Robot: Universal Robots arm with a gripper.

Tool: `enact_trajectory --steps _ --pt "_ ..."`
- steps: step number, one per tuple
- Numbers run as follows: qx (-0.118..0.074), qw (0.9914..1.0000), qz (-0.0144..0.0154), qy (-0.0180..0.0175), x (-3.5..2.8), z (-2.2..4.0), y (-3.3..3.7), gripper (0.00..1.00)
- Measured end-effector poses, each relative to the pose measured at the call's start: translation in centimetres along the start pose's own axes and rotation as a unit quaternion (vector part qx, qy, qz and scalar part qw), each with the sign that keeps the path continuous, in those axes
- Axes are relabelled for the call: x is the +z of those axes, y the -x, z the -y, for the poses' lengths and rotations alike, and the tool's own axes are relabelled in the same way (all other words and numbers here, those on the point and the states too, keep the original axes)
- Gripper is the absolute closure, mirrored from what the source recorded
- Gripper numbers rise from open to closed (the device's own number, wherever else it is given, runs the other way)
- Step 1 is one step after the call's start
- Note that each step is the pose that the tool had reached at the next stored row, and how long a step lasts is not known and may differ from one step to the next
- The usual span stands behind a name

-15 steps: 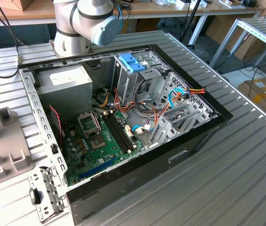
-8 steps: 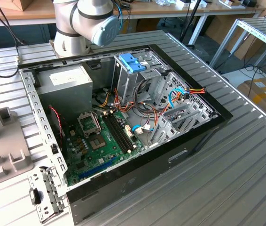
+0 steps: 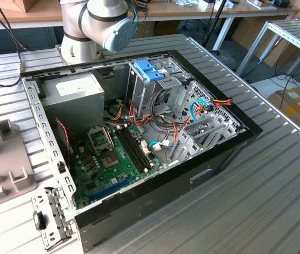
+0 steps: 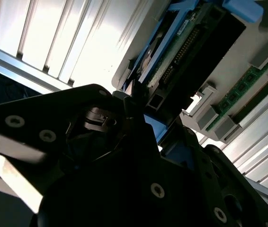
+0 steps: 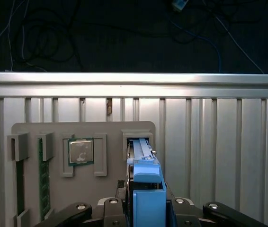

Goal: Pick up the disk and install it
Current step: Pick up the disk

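In the exterior view, an open computer case (image 3: 212, 160) lies on the ribbed table (image 3: 277, 180), beside a grey holder tray (image 3: 1, 159).

In the second wrist view, the gripper (image 4: 136, 106) is at the disk (image 4: 186, 52).

In the first wrist view, the disk (image 5: 146, 189) stands in the tray's (image 5: 101, 130) slot, next to a processor chip (image 5: 81, 151). The gripper (image 5: 147, 210) is around its blue end and clamps it.

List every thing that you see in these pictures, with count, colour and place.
computer case: one, black, open, on the table
power-supply box: one, grey, in the case
motherboard: one, green, in the case
drive cage: one, metal, light-blue top, in the case
holder tray: one, grey, on the table
disk: one, blue end piece, in a tray slot
processor chip: one, silver, tray recess
memory sticks: two, green, tray slots
arm: one, pale grey, beside the case
pincer: one, black, at the disk
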State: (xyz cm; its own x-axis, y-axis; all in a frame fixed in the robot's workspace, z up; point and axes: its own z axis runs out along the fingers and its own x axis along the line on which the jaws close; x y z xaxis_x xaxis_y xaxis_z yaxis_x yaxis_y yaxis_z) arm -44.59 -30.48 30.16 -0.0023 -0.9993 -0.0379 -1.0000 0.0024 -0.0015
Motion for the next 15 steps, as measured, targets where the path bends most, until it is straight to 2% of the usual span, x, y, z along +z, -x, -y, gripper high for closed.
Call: enact_trajectory --steps 15 --pt "0.000 1.00000 0.0000 0.0001 -0.74 0.00 0.05 0.63"
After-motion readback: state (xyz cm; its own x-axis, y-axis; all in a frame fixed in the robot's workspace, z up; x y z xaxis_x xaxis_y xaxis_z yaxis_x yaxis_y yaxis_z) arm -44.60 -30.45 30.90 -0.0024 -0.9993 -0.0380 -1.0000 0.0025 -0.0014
